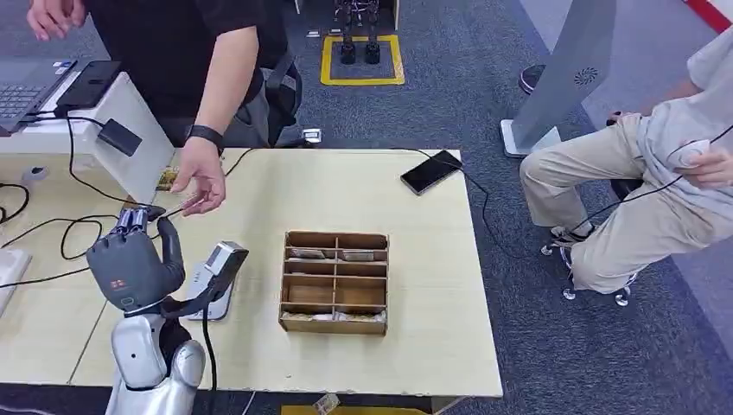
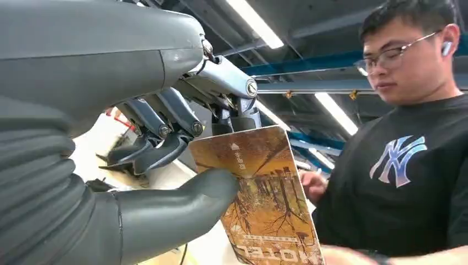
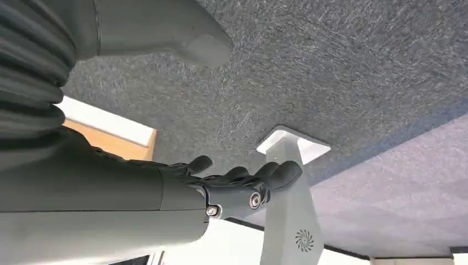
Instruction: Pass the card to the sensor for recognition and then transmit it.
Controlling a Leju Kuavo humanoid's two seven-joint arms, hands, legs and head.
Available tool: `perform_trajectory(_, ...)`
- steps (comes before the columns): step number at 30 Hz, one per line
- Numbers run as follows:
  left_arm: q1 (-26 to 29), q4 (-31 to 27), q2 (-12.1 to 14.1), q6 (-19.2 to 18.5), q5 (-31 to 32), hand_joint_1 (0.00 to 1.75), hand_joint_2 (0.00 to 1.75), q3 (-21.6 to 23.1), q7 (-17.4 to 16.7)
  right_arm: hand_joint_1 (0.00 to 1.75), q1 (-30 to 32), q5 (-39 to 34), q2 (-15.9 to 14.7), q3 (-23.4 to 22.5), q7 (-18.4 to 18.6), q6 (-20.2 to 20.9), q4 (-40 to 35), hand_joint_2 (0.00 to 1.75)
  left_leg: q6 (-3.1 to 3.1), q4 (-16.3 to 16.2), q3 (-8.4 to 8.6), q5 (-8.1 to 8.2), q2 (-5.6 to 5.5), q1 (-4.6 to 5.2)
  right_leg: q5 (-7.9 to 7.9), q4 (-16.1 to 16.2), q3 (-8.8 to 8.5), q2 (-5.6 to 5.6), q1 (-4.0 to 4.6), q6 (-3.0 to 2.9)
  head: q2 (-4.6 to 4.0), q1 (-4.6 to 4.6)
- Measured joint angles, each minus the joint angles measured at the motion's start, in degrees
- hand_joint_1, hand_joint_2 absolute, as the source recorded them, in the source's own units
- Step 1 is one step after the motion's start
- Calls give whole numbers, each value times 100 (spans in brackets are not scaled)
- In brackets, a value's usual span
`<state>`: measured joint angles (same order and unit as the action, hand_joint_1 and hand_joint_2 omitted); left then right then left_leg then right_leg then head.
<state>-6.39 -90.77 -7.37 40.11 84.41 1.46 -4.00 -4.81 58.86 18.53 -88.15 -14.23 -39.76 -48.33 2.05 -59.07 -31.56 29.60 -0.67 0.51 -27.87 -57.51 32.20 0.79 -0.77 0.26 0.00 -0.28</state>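
Observation:
My left hand is raised over the table's left part. In the left wrist view it pinches a brown card, printed with autumn trees and the word HOTEL, between the thumb and the darker fingers. A person in a black shirt stands behind the table, one hand held out just beyond my left hand. The grey wrist camera sits on its bracket right beside my left hand. My right hand hangs over the blue carpet, fingers stretched out and holding nothing.
A wooden box with several compartments sits mid-table, cards in its far row. A black phone on a cable lies at the far right edge. Cables, a white box and a laptop are at the left. A second person sits right of the table.

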Motion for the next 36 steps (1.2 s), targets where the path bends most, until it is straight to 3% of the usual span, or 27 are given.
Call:
perform_trajectory(25,27,-26,-105,-2,4,175,175,-279,159,0,-6,-59,2,0,-39,0,85,175,0,0,0,0,-1,0,0,0,0,0,0,0,0,2)
perform_trajectory(36,27,744,-98,-2,37,175,175,-345,2,0,-15,-68,2,2,-101,0,242,175,0,0,0,0,-1,0,0,0,0,0,0,0,0,2)
